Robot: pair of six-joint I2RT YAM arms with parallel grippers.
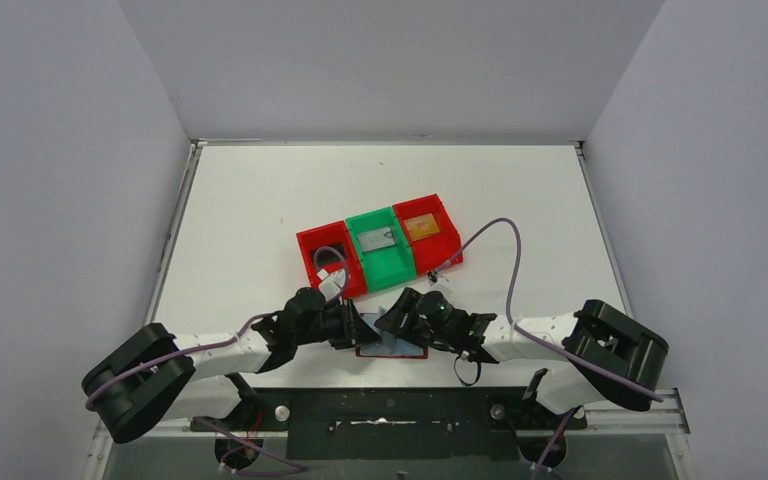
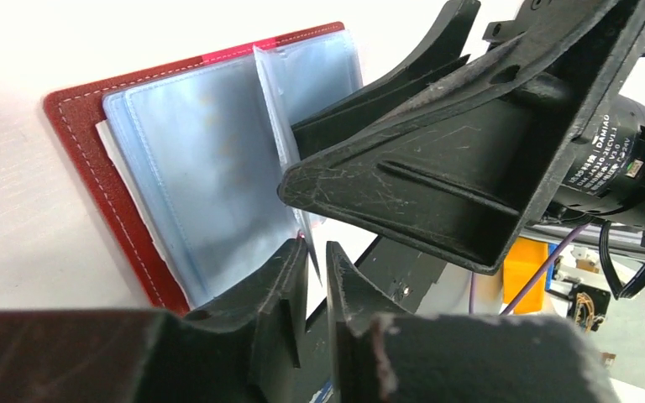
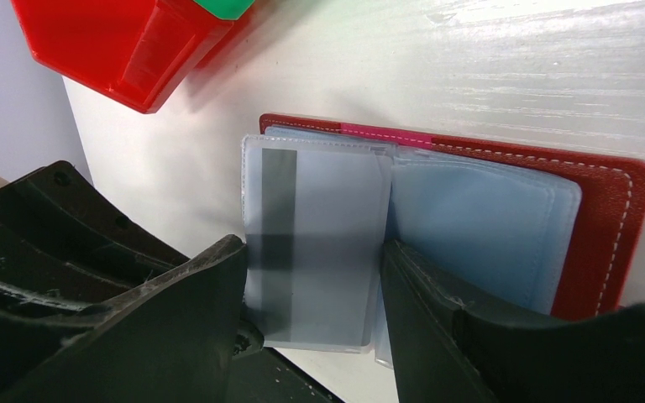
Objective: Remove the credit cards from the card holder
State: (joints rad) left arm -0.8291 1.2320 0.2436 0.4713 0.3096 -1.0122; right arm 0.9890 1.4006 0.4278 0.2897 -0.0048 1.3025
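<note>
The dark red card holder [image 1: 392,350] lies open at the table's near edge, its blue-grey pockets [image 2: 201,159] facing up. One clear pocket page is lifted, and a grey credit card [image 3: 315,235] with a dark stripe sits inside it. My right gripper [image 3: 312,246] spans this page, a finger against each long edge. My left gripper [image 2: 317,260] is at the page's lower corner. Its fingers stand a narrow slit apart with the thin edge in the slit. I cannot tell whether they pinch it. A silver-grey card [image 1: 377,240] and a gold card [image 1: 421,226] lie in bins.
Three bins stand in a row just beyond the holder: a left red bin [image 1: 310,245], a green bin [image 1: 392,270] and a right red bin [image 1: 445,250]. A purple cable crosses the left one. The table's front edge runs right below the holder.
</note>
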